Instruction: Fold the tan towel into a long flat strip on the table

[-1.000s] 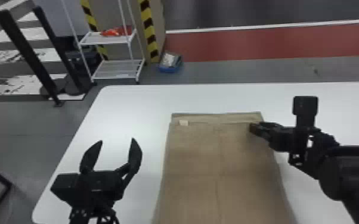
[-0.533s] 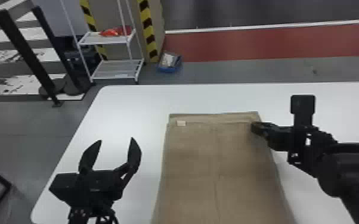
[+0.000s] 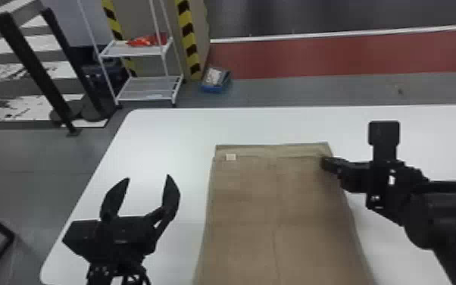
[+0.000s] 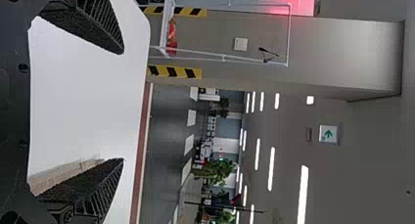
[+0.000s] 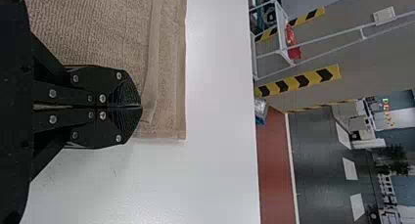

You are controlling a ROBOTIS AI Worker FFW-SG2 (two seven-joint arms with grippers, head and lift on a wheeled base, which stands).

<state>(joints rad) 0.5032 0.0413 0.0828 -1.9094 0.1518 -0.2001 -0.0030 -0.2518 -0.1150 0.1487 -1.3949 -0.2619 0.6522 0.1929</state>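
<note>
The tan towel (image 3: pixel 246 197) lies flat and lengthwise on the white table, its top layer ending just short of the far edge, where a small pale tag shows. At its far right corner my right gripper (image 3: pixel 324 163) reaches in from the side. In the right wrist view, that gripper (image 5: pixel 141 106) has its fingers together on the layer edge of the towel (image 5: pixel 98 28), beside the corner. Left of the towel, my left gripper (image 3: pixel 148 177) stands open over the table. Nothing is between the fingers of the left gripper (image 4: pixel 122 106) in its wrist view.
The white table (image 3: pixel 163 140) extends past the towel on both sides. Beyond its far edge stand a white wire shelf (image 3: pixel 147 87) and a blue box (image 3: pixel 216 80) on the floor. Black posts rise at the far left.
The towel's far end has shifted slightly left, most visibly at its right corner. My right gripper has moved only slightly at that corner; the left one has stayed nearly still.
</note>
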